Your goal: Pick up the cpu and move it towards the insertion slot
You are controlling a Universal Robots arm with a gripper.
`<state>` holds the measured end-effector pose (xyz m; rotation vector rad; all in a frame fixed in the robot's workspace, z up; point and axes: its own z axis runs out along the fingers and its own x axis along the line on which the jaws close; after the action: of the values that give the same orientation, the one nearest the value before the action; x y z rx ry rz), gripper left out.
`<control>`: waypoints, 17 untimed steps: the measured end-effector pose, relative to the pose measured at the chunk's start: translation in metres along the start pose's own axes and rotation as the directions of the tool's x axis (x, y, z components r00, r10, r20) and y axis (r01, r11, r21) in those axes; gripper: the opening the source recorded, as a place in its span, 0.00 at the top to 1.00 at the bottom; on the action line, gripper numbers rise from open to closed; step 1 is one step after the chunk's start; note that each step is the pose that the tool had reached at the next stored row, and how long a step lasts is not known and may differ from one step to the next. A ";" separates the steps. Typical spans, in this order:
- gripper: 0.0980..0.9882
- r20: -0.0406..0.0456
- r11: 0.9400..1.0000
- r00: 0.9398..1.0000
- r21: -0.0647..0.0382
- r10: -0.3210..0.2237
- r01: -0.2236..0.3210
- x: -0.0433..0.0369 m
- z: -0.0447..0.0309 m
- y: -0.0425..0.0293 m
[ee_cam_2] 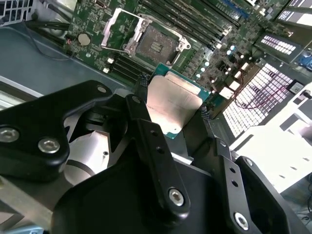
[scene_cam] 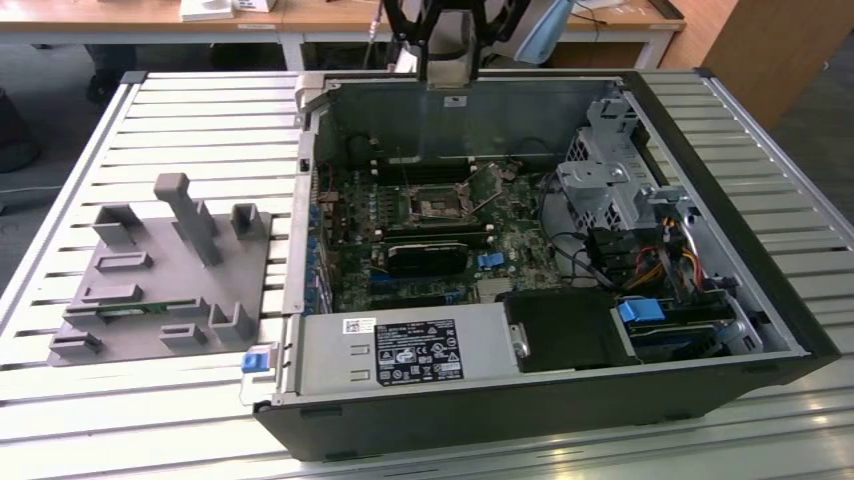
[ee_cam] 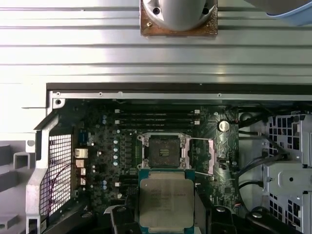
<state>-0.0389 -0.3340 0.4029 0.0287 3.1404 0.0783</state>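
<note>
Tool (ee_cam_2: 173,109) fingers clamp cpu (ee_cam_2: 170,100) | above insertion slot (ee_cam_2: 153,46)

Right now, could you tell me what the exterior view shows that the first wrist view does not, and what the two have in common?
Only the exterior view shows the whole grey fixture lying on the slatted table to the exterior view's left of the computer case, plus the labelled power supply at the case's near edge. Only the first wrist view shows the cpu, silvery top up, held in the end effector just short of the insertion slot. Both views share the open socket and the green motherboard around it.
</note>
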 end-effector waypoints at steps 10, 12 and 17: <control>0.51 -0.002 1.000 1.000 0.000 -0.029 0.029 -0.0046 0.0004 0.0044; 0.51 -0.002 0.999 0.999 -0.001 -0.036 0.036 -0.0054 0.0007 0.0050; 0.51 -0.002 0.999 0.999 -0.001 -0.036 0.036 -0.0054 0.0027 0.0094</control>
<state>-0.0334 -0.3245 0.4006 -0.0275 3.1412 0.0791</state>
